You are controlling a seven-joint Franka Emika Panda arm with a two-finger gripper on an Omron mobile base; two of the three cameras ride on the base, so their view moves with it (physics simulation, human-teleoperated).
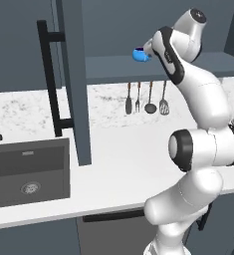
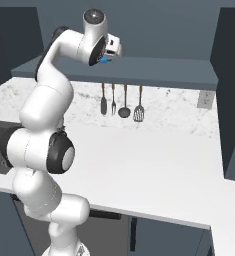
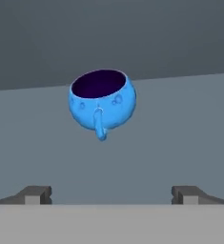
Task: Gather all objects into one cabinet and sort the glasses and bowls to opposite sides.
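A white robot arm [image 1: 198, 119] reaches up from a pale surface [image 1: 123, 159] into an open dark blue wall cabinet [image 1: 73, 74]. A small bright-blue cup [image 3: 102, 101] sits upright on the cabinet shelf [image 3: 180, 128], ahead of the gripper [image 3: 111, 194]. Its jaws stand wide apart, empty.

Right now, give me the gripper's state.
Gripper: open, holding nothing; blue cup sits ahead of the fingertips, untouched.
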